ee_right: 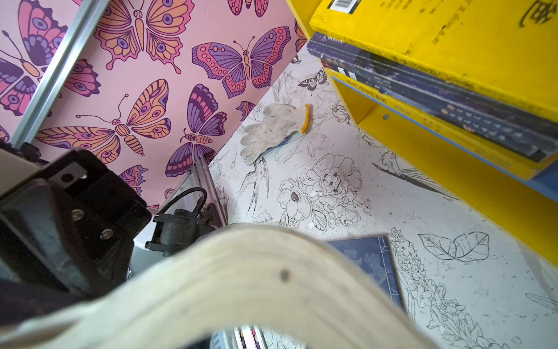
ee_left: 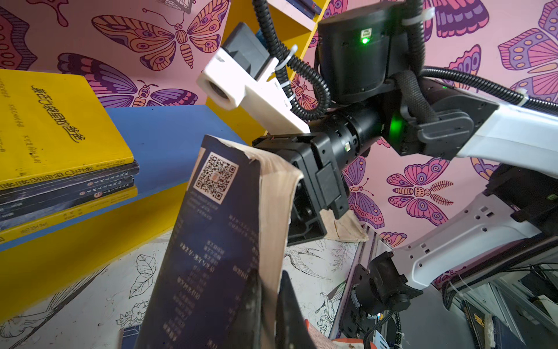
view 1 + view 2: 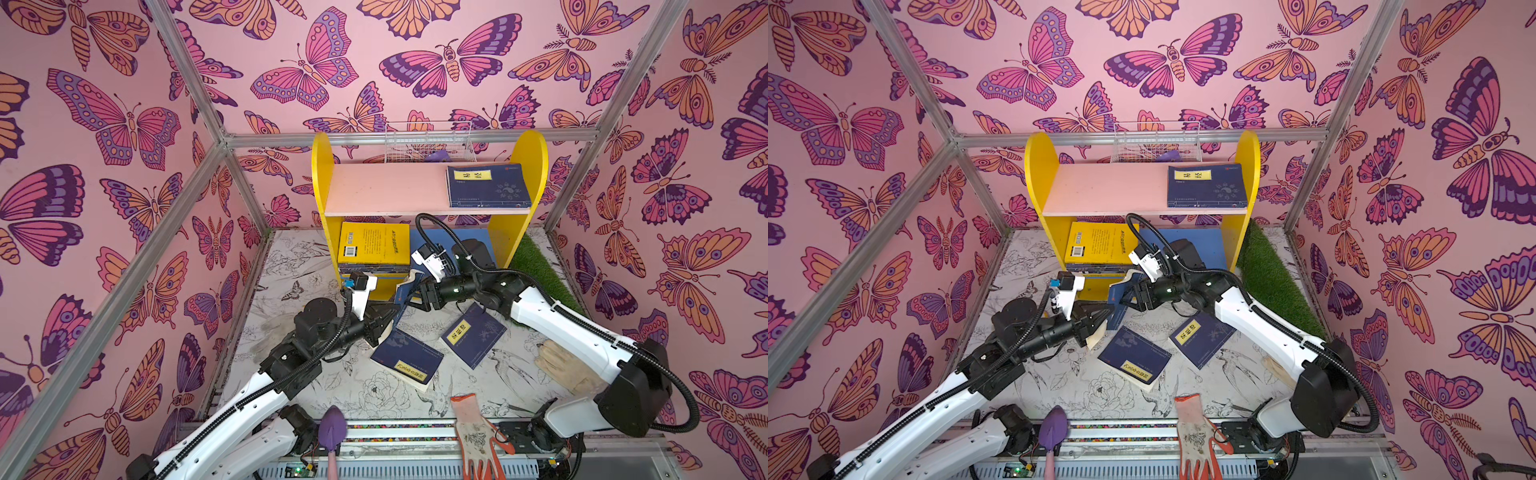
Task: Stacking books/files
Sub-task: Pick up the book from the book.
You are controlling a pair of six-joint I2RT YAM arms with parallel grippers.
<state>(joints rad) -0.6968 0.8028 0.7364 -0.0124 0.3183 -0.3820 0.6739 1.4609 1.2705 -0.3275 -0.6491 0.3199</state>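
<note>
My left gripper (image 3: 388, 318) (image 2: 273, 302) is shut on the lower end of a navy book (image 3: 403, 295) (image 2: 217, 241), which stands nearly upright above the table. My right gripper (image 3: 417, 293) (image 2: 314, 193) straddles the book's upper corner. The book's bowed page edge (image 1: 241, 272) hides the right jaws in the right wrist view. A stack of books topped by a yellow one (image 3: 374, 245) (image 1: 453, 45) lies on the lower shelf. One navy book (image 3: 486, 187) rests on the upper shelf. Two more navy books (image 3: 407, 357) (image 3: 473, 334) lie flat on the table.
The yellow bookshelf (image 3: 322, 174) stands at the back, with a wire basket (image 3: 428, 143) behind it and a grass mat (image 3: 540, 266) to its right. A beige glove (image 3: 561, 361), a white-and-orange glove (image 3: 478, 436) and a purple trowel (image 3: 332, 428) lie near the front.
</note>
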